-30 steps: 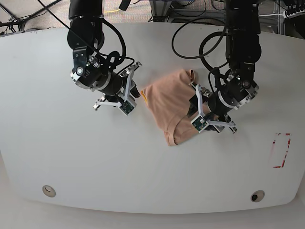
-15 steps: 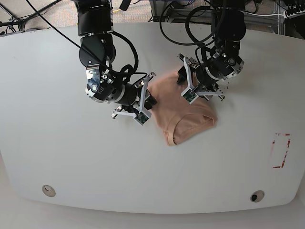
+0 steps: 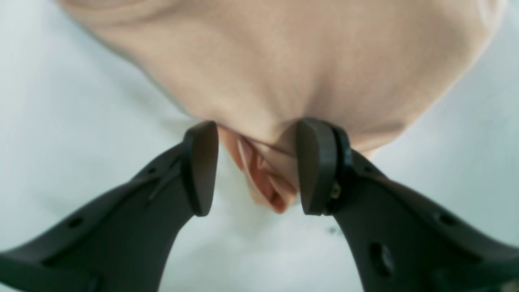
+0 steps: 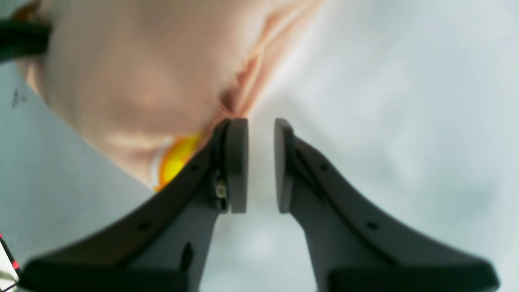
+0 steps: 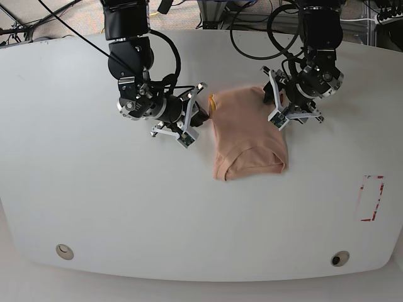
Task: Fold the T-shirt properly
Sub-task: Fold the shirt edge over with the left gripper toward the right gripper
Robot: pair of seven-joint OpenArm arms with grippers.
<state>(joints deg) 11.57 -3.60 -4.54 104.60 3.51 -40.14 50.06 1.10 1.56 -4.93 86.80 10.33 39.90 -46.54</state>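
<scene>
The salmon-peach T-shirt [image 5: 249,135] lies folded into a compact rectangle at the middle of the white table [image 5: 126,207]. In the base view my left gripper [image 5: 272,110] is at the shirt's upper right corner. The left wrist view shows it [image 3: 257,134] open, with a bunched fold of the T-shirt [image 3: 284,61] lying between its fingers and touching the right pad [image 3: 316,166]. My right gripper [image 5: 200,114] is at the shirt's upper left edge. In its own view the right gripper [image 4: 261,125] stands narrowly open with only table in the gap. The T-shirt [image 4: 134,73] and its yellow emblem [image 4: 176,158] sit beside its left pad.
A red-marked rectangle [image 5: 371,198] is on the table at the right. Two round holes [image 5: 64,251] [image 5: 340,258] sit near the front edge. Black cables hang over the table's back edge behind both arms.
The T-shirt has turned from a slanted lie to a squarer one. My left gripper went from its lower right to its upper right corner. My right gripper came in against its left edge.
</scene>
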